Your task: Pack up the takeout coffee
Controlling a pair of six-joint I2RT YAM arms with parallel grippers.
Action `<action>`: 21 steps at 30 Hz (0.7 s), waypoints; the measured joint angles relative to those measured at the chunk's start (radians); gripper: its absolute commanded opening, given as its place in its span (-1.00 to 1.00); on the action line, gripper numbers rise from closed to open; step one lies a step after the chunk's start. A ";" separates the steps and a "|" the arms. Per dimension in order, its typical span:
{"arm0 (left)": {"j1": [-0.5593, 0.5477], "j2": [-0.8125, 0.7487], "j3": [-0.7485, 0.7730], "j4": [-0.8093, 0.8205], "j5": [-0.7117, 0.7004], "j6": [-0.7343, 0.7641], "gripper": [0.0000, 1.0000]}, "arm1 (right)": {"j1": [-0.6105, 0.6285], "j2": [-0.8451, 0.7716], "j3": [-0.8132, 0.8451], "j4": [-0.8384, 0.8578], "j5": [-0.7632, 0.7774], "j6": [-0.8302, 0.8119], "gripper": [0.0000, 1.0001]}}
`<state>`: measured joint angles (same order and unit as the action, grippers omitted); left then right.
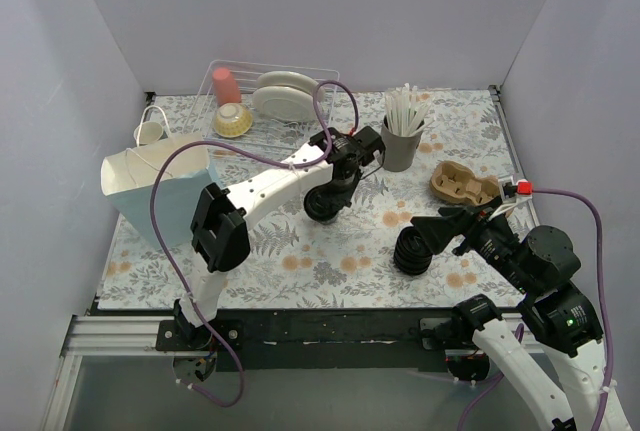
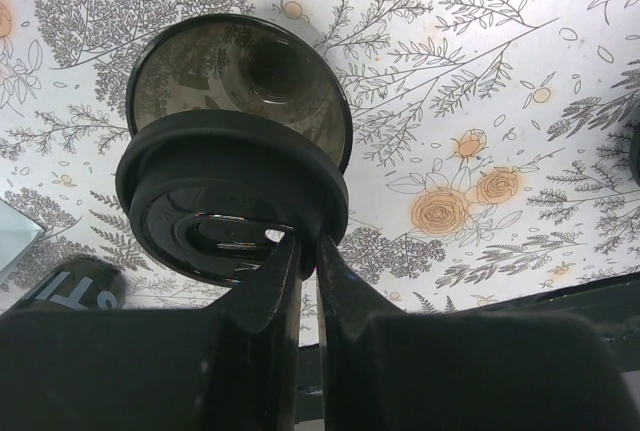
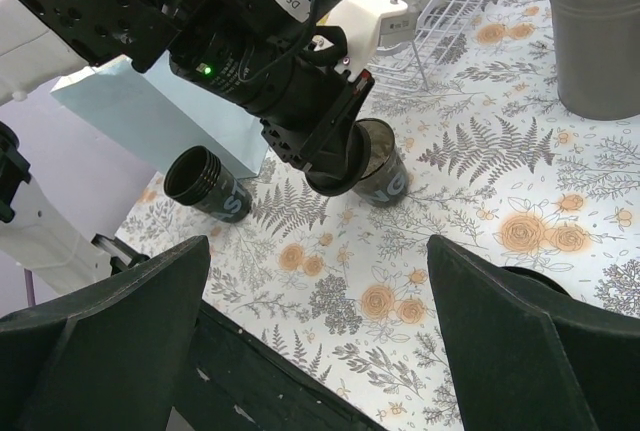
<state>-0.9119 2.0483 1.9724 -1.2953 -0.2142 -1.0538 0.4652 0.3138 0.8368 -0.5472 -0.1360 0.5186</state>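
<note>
- Lid [image 2: 225,196] pinched by its rim in the left gripper [image 2: 305,246], jaws squeezed together on the thin plastic edge.
- Near the table's middle stands the open cup [image 2: 250,76]. The lid hangs tilted against its mouth and isn't seated, so the coffee isn't closed up yet.
- Over at 4 o'clock the right gripper [image 3: 318,251] hovers with fingers spread wide, holding nothing, just beside the ribbed lid stack [image 1: 412,251].
- At 9 o'clock the paper bag [image 1: 150,181] gapes, and a second bare cup [image 3: 205,186] stands upright near it.
- First worry, to my eye: pressing down with the lid this crooked catches one side of the rim and tips the light cup over.
- Second: that narrow edge grip could slip, so the lid pops free or seats on only half the rim.
- Third: nothing steadies the cup, so any sideways shove from the left arm could slide it off its spot.
</note>
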 measured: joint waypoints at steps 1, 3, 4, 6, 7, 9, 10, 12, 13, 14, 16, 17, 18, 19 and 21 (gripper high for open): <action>0.000 0.000 0.003 0.001 0.000 0.001 -0.88 | 0.000 0.000 0.000 -0.002 0.000 0.000 0.94; 0.001 0.000 0.010 0.000 0.000 0.003 -0.84 | 0.000 0.000 0.000 -0.004 0.000 0.000 0.94; 0.001 0.000 0.016 -0.002 0.000 0.003 -0.83 | 0.000 0.000 0.000 -0.005 0.001 0.000 0.94; 0.002 0.000 0.030 -0.005 0.000 0.006 -0.82 | 0.000 0.000 0.000 -0.005 0.002 0.000 0.93; 0.003 0.000 0.038 -0.005 0.000 0.008 -0.81 | 0.000 0.000 0.000 -0.005 0.003 0.000 0.94; 0.005 0.000 0.050 -0.004 0.000 0.010 -0.81 | 0.000 0.000 0.000 -0.005 0.003 -0.001 0.93; 0.005 0.000 0.053 -0.003 0.000 0.011 -0.81 | 0.000 0.000 0.000 -0.005 0.003 -0.001 0.93; 0.006 0.002 0.055 -0.004 0.000 0.013 -0.81 | 0.000 0.000 0.000 -0.005 0.003 -0.001 0.93; 0.007 0.005 0.055 -0.004 0.000 0.014 -0.81 | 0.000 0.000 0.000 -0.005 0.003 -0.002 0.93; 0.007 0.009 0.055 -0.004 0.000 0.015 -0.81 | 0.000 0.000 0.000 -0.005 0.003 -0.003 0.93; 0.007 0.021 0.058 -0.005 0.000 0.018 -0.81 | 0.000 0.000 0.000 -0.005 0.003 -0.003 0.93; 0.008 0.028 0.060 -0.005 0.000 0.018 -0.81 | 0.000 0.000 0.000 -0.005 0.003 -0.003 0.93; 0.009 0.039 0.065 -0.006 0.000 0.019 -0.81 | 0.000 0.000 0.000 -0.005 0.003 -0.003 0.93; 0.010 0.047 0.067 -0.003 0.000 0.021 -0.81 | 0.000 0.000 0.000 -0.005 0.003 -0.003 0.93; 0.013 0.060 0.070 -0.002 0.000 0.024 -0.81 | 0.000 0.000 0.000 -0.005 0.003 -0.004 0.93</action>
<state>-0.8986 2.1082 2.0426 -1.2968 -0.2138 -1.0294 0.4652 0.3141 0.8371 -0.5518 -0.1329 0.5144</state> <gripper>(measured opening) 0.099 0.967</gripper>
